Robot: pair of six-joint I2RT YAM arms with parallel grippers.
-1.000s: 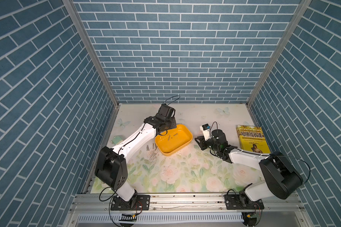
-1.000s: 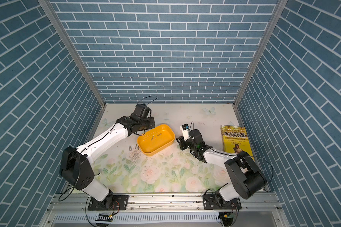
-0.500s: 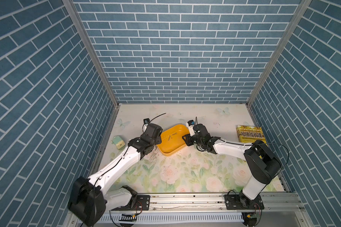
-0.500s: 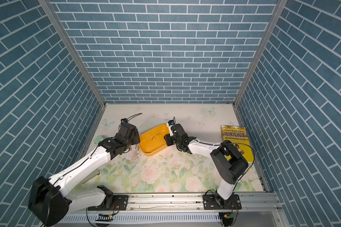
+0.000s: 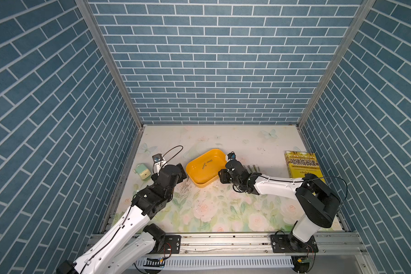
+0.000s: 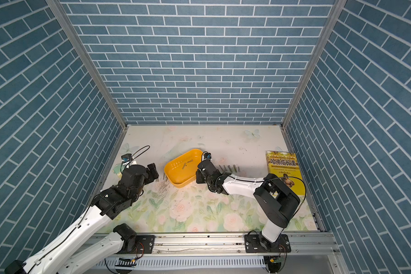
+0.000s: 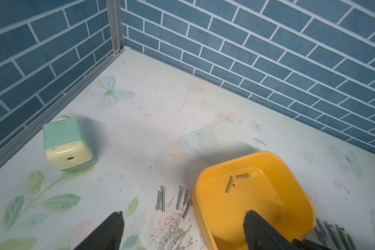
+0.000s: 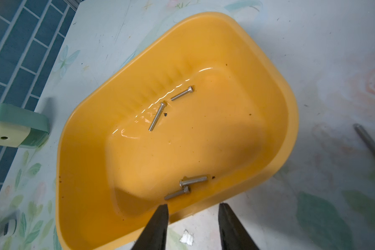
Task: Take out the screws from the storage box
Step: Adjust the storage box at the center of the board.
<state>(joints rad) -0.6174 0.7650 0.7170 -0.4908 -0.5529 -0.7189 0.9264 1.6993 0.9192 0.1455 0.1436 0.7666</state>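
The yellow-orange storage box (image 5: 201, 179) (image 6: 179, 178) sits mid-mat. Two screws (image 8: 158, 114) lie on its floor and two more (image 8: 187, 186) against the wall nearest my right gripper. Several screws (image 7: 173, 200) lie on the mat left of the box, and others (image 5: 252, 168) (image 6: 228, 168) to its right. My left gripper (image 7: 183, 216) (image 5: 180, 169) stands wide open beside the box's left edge with nothing between its fingers; both fingers hang clear of the box. My right gripper (image 8: 193, 205) (image 5: 222, 176) is open and empty, astride the box's right rim (image 8: 290, 121).
A mint-green and cream pencil sharpener (image 5: 143, 172) (image 7: 67, 145) stands near the left wall. A yellow book (image 5: 301, 166) (image 6: 282, 166) lies at the right edge. Dark speckles (image 7: 173, 229) mark the mat left of the box. Brick walls enclose three sides.
My left arm swung from over the box's far-left corner down to its left side and its gripper opened wide. My right arm moved left to the box's right rim, jaws widening.
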